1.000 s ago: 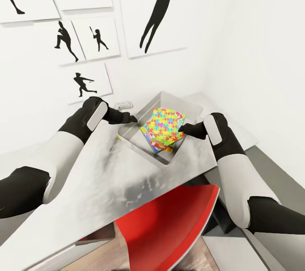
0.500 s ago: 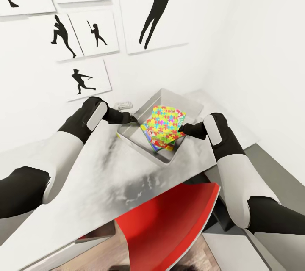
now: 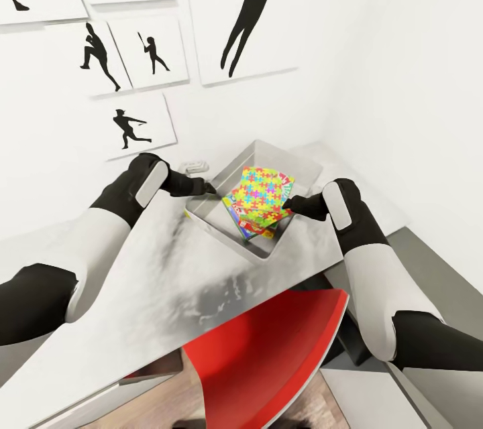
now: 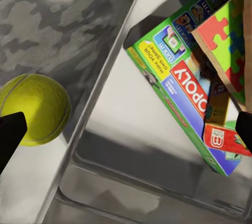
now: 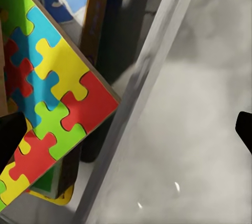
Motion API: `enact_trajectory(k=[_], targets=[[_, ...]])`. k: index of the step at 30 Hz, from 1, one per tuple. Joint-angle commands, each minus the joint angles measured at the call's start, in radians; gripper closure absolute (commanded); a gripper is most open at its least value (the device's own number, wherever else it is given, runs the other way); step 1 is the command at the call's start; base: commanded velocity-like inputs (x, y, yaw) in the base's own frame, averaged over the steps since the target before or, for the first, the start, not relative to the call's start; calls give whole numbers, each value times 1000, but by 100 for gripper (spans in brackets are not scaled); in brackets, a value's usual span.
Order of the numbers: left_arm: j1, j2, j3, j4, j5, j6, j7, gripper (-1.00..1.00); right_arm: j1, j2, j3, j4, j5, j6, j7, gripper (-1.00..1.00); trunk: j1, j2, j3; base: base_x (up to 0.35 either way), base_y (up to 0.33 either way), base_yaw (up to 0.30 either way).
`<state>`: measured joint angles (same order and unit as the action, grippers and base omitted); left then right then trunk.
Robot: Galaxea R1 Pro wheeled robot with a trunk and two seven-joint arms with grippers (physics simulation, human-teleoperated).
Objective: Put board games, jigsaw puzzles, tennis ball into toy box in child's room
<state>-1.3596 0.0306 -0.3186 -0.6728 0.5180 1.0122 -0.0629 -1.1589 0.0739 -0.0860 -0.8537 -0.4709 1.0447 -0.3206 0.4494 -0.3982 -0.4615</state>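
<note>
Tennis ball waiting just outside the toy box [image 3: 216,218]

The left gripper [image 3: 210,188] is hanging spread wide and empty over the near wall, with the yellow-green tennis ball [image 4: 32,109] lying on the table [image 3: 161,275] against that wall. Judging from this, it should be centring on the ball before closing. The right gripper [image 3: 286,203], also open and holding nothing, is hovering beside the jigsaw puzzle [image 3: 260,193] tilted atop the Monopoly box [image 4: 181,84].

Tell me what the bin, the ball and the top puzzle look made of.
Bin: translucent grey plastic, glossy; the table shows through its wall. Ball: yellow-green felt, matte, with a curved seam. Puzzle: likely printed cardboard or thin wood, given its brown edge.
</note>
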Motion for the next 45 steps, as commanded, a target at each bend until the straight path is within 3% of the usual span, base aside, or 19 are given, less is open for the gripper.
enact_trajectory(k=[1, 9, 20, 45], targets=[[-1, 2, -4, -1, -6, 2, -7, -100, -1, 1, -3, -1, -11, 2, -10, -100, 1, -2, -2, 0, 0, 0], [-1, 4, -2, 8, -5, -9, -7, -100, -1, -1, -3, -1, -9, 2, -10, -100, 1, -2, -2, 0, 0, 0], [-1, 4, -7, 91, -7, -77, -11, -100, -1, -3, -3, -2, -10, 2, -9, -100, 1, -2, -2, 0, 0, 0], [-1, 3, -11, 105, -7, -96, -11, -100, -1, -5, -4, -1, -12, 2, -9, -100, 1, -2, -2, 0, 0, 0]])
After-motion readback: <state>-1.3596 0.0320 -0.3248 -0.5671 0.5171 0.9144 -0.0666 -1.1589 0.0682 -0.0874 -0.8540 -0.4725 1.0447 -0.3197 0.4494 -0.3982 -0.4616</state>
